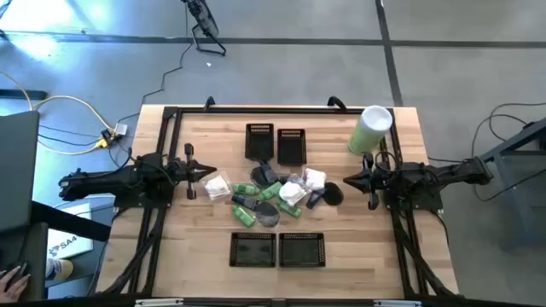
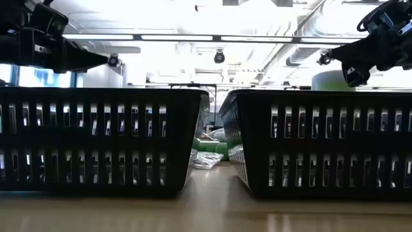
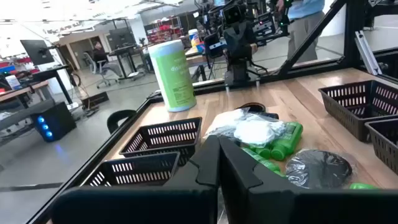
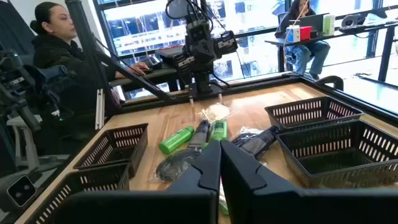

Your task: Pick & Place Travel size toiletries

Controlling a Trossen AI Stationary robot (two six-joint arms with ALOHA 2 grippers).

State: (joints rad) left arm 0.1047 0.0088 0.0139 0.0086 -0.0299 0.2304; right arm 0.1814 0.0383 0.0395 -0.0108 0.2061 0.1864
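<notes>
The left gripper [image 1: 212, 172] hangs over the wooden table [image 1: 358, 247] at its own side of the pile, fingers pressed together and holding nothing; the left wrist view shows the two dark fingers meeting at a closed point. The right gripper [image 1: 348, 182] sits opposite, likewise closed tight and empty. Between the two tips lie the travel size toiletries [image 1: 271, 194], heaped at the table's middle: a white crinkly packet [image 1: 217, 187] just ahead of the left gripper, green bottles [image 3: 281, 138] in the centre, a grey disc [image 1: 268, 217] on the pile's near edge, and a dark piece [image 1: 331, 194] just ahead of the right gripper. Nothing stands between either gripper and the pile. Two black mesh baskets [image 1: 275, 143] sit side by side beyond the pile, and two more black baskets [image 1: 278, 249] on the opposite side of it; in the low view these latter fill the foreground and screen most of the pile. A tall pale-green cylinder [image 1: 370, 130] with a white lid stands beside the right arm, clear of the heap. A seated person [image 4: 59, 62] is visible past the table in the right wrist view.
</notes>
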